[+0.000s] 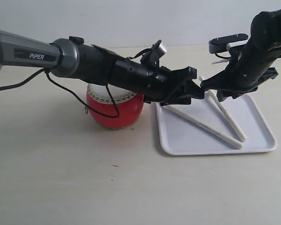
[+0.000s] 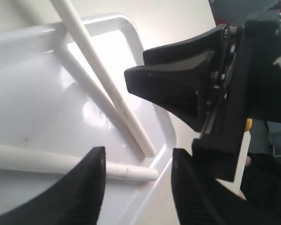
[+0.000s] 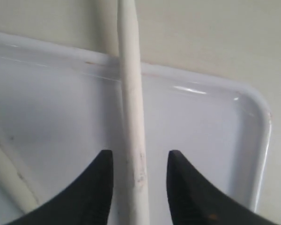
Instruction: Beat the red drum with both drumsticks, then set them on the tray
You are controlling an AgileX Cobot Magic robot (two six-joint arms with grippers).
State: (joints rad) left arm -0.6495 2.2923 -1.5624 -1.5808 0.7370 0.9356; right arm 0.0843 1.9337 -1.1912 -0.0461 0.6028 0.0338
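Both sticks lie on the tray [image 1: 257,122], which sits at three o'clock from the drum [image 1: 126,112], so we judge the putting-down all but done. The first stick [image 1: 206,127] runs from the tray's nine o'clock edge toward its five o'clock corner. The second stick [image 1: 228,117] slants from twelve o'clock down to nearly meet it there, making a narrow V. In the right wrist view the second stick crosses the rim, one end poking out past the twelve o'clock side, so the rim props it rather than the floor of the tray alone. The right claw [image 3: 138,187] stands wide astride that stick, with a gap showing on each side, gripping nothing. The left claw [image 2: 136,187] is wide too and empty, low over the nine o'clock edge above the first stick's end. The left arm [image 1: 107,68] reaches over the drum to get there. The two claws hang close together, so we think pulling away needs care to avoid bumping each other or a stick.
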